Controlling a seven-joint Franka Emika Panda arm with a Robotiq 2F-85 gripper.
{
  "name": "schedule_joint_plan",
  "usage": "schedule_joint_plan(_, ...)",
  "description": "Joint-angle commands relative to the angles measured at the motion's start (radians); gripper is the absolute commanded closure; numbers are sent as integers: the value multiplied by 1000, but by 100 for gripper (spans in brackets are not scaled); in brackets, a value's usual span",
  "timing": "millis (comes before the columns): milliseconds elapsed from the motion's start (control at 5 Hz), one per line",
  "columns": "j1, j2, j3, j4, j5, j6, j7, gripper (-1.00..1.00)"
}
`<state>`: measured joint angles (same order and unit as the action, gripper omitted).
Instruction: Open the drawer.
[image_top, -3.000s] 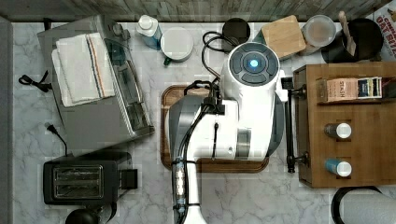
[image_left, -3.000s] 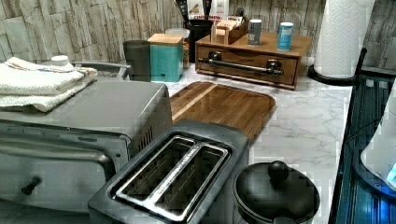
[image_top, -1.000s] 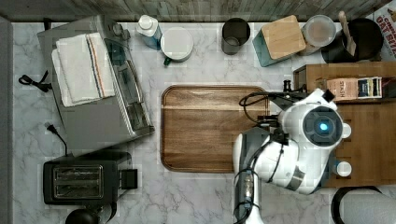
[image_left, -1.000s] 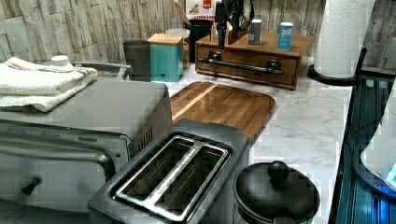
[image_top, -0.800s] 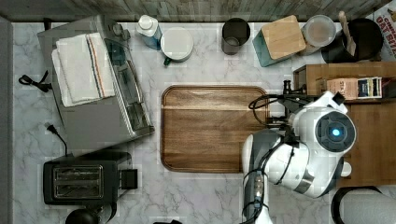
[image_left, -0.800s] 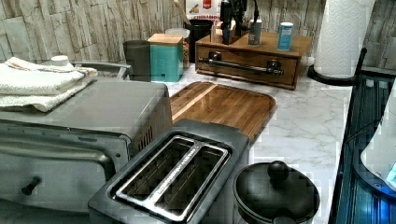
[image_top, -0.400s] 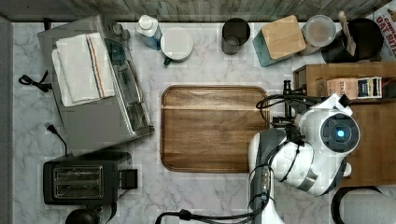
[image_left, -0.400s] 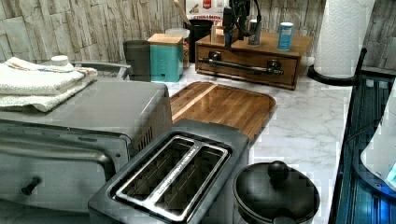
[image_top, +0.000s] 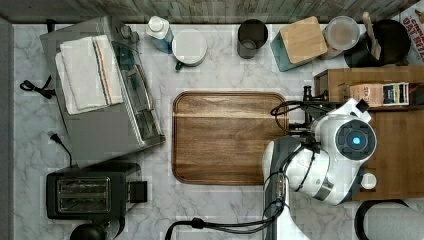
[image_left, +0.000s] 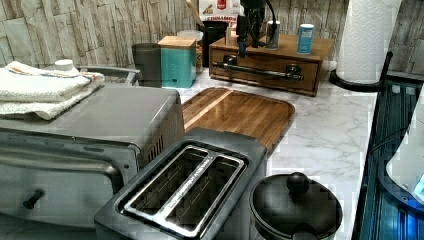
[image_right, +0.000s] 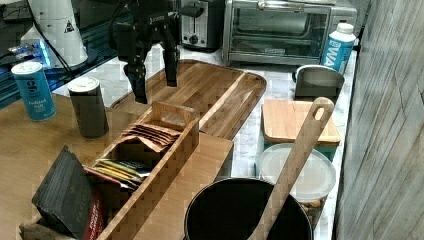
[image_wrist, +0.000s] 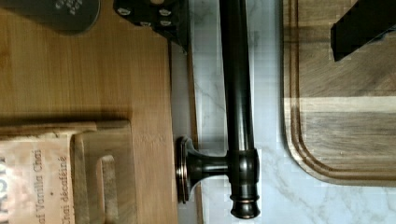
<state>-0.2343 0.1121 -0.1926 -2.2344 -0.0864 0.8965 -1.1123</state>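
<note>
arm (image_top: 320, 160) has swung off the cutting board (image_top: 227, 137) over the last three seconds and now sits by the drawer unit at the top view's right. approach looks nearly done; the drawer (image_left: 265, 70) is shut and flush, so the grasp and pull remain.

cutting board: dark wood, flat, rounded corners, juice groove round the rim, paler stripe across.

drawer: medium-brown wood, wide and shallow, against the back wall in the left view, just beside the board's far edge. counter between them is white veined marble.

handle (image_wrist: 237, 93): long black metal bar, round, slight sheen, on flared knobbed mounts.

gripper (image_right: 155, 72): black, fingers spread wide, holding nothing. it hangs above the handle, one finger to each side, apart from the bar.
</note>
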Motion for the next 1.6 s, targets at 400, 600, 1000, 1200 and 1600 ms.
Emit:
schedule_joint_plan(400,5,65,-14,-86,-45,201,-19,-100)
schedule_joint_plan(600,-2,86,0,-84,7,197,-52,-100)
schedule_joint_plan(1000,30,98,-15,-107,-43,223,54,-100)
schedule_joint_plan(1200,37,144,-21,-91,-44,253,67,-100)
schedule_joint_plan(1600,31,184,-19,-99,-33,309,35,-100)
